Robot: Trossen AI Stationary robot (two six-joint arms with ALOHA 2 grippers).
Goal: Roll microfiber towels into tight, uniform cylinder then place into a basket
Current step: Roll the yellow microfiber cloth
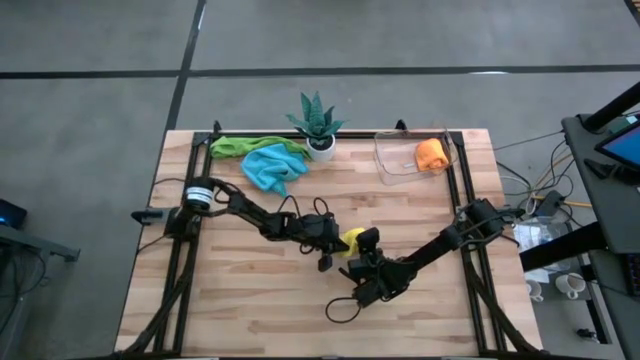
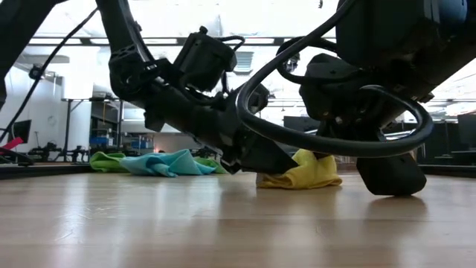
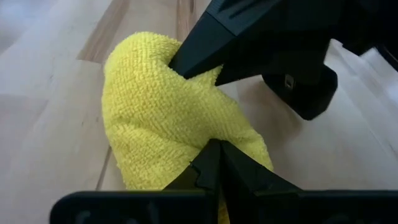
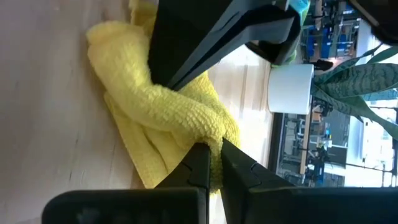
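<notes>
Right hand: fingers clenched on a fold of the yellow towel, near the middle of the table. The pinched cloth bulges at the fingertips.

Left hand: fingers likewise clenched on the same yellow towel, gripping it from the opposite side. Both hands meet over the cloth in the high view, left hand and right hand, with the yellow towel bunched between them, crumpled and resting on the wood.

In the low view the arms and a looped cable cover only the top of the yellow towel; most of it shows.

Farther back lie a light blue towel and a green towel, touching each other. Beside them stands a potted plant. The basket sits at the far right corner, holding an orange towel.
</notes>
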